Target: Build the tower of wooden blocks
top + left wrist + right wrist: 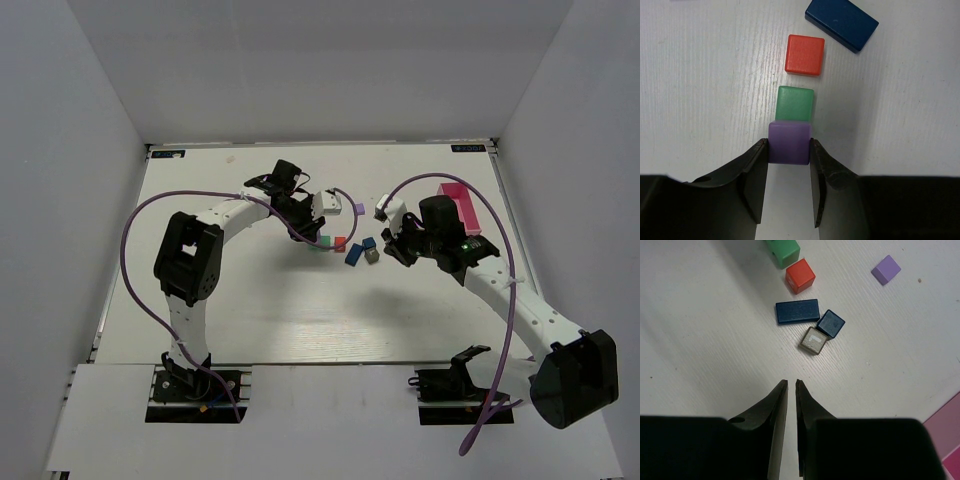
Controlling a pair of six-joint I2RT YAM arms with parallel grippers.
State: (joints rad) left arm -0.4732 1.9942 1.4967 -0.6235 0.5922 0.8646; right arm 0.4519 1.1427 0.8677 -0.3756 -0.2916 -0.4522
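Note:
My left gripper (789, 150) is shut on a lilac cube (789, 142), held over the near end of a longer green block. Beyond lie a red cube (805, 54) and a blue brick (841, 22). From above, the left gripper (305, 235) hangs over the green block (322, 242). My right gripper (791, 384) is shut with nothing in it, pointing at a grey cube (814, 340), a blue cube (831, 323) and the blue brick (797, 311). No tower is in view; the blocks lie singly.
A second lilac cube (358, 209) sits alone behind the row of blocks. A pink box (462, 205) stands at the back right behind the right arm, its corner (945, 435) showing in the right wrist view. White walls close in the table (250, 320).

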